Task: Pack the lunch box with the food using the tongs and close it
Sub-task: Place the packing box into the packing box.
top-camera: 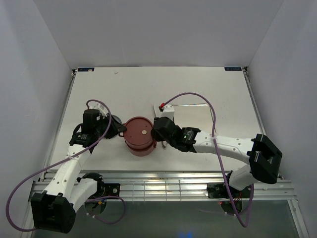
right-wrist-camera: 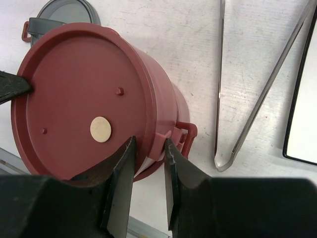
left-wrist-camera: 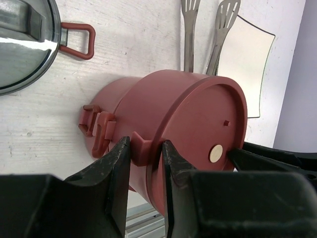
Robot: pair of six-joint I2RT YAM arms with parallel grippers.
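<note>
The dusty-red lunch box (top-camera: 138,135) stands stacked near the table's front, with a flat dark-red lid (right-wrist-camera: 74,99) on top. My left gripper (left-wrist-camera: 146,163) is shut on a tab at the upper bowl's left rim. My right gripper (right-wrist-camera: 148,158) is shut on the rim and tab on the opposite side. In the top view the left gripper (top-camera: 120,131) and right gripper (top-camera: 157,137) flank the box. The silver tongs (right-wrist-camera: 219,99) lie flat on the table right of the box and show again in the left wrist view, tongs (left-wrist-camera: 188,39). The food is out of view.
The grey round top cover (left-wrist-camera: 25,39) with a red clasp (left-wrist-camera: 79,39) lies on the table left of the box, under my left arm. A white square plate (left-wrist-camera: 247,54) sits beyond the tongs. The table's front rail (top-camera: 163,186) runs just below the box.
</note>
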